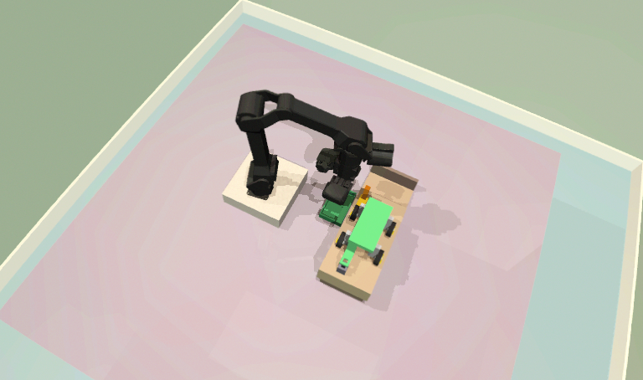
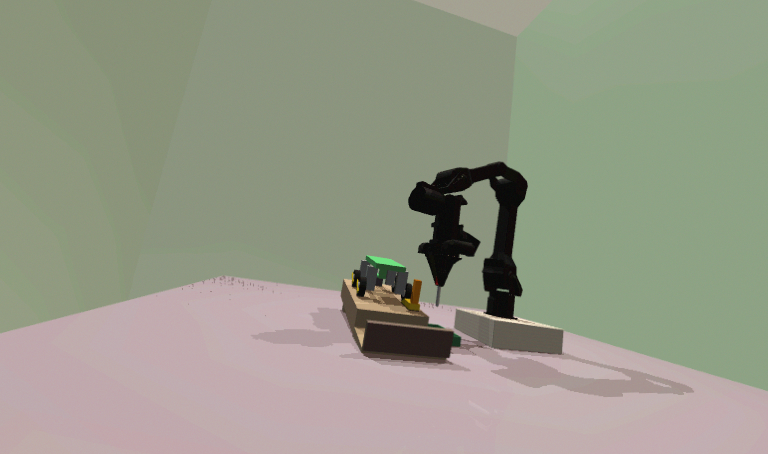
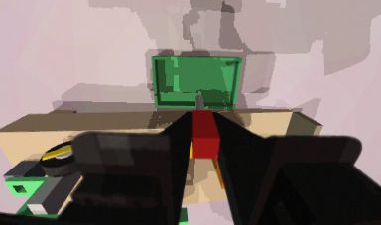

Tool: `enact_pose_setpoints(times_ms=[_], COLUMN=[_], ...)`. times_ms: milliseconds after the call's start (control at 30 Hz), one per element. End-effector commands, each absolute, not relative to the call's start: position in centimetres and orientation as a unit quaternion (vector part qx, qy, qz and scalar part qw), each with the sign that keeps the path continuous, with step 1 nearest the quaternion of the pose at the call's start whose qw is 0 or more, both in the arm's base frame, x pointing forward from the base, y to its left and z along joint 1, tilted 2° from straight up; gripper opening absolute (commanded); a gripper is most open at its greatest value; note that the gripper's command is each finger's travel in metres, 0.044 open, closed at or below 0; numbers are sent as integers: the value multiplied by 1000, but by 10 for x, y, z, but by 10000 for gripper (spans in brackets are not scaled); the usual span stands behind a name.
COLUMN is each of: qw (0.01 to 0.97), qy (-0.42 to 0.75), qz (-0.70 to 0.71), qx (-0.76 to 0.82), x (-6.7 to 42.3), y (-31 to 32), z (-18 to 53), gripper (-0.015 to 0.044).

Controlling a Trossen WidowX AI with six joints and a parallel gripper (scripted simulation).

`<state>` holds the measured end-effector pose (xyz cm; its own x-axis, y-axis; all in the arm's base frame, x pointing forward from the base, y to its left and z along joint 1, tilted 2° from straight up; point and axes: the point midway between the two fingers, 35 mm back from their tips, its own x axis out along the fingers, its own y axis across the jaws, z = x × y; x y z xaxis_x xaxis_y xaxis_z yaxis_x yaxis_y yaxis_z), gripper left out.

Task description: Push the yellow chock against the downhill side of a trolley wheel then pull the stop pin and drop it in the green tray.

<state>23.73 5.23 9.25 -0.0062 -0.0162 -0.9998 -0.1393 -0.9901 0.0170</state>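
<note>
My gripper (image 1: 338,192) (image 2: 437,280) (image 3: 201,117) is shut on the stop pin (image 3: 205,138) (image 2: 437,296), a red-headed pin with a grey shaft pointing down. It hangs above the green tray (image 1: 330,216) (image 3: 160,84), which lies on the floor beside the ramp (image 1: 348,281) (image 2: 396,336) (image 3: 99,126). The trolley (image 1: 372,224) (image 2: 385,265) with its light green top stands on the ramp. The yellow chock with its orange handle (image 1: 364,194) (image 2: 416,292) sits against a trolley wheel at the downhill end. In the wrist view a black and yellow wheel (image 3: 61,157) shows at the lower left.
The arm's pale base block (image 1: 284,201) (image 2: 521,336) stands beside the tray. A dark end wall (image 2: 404,339) (image 1: 393,174) closes the ramp's low end. Low cream walls (image 1: 426,79) border the floor.
</note>
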Motion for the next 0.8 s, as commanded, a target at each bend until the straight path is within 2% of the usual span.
enact_pose_setpoints(times_ms=[0,200,733,767], qw=[60,98,102,102], qy=[37,-2,-5,-5], qz=[707,702,701,701], qx=[-704,-706,-706,-706], x=[236,238,239,239], y=[53,59,79,79], z=[86,67,28,28], gripper=[0,0,0,26])
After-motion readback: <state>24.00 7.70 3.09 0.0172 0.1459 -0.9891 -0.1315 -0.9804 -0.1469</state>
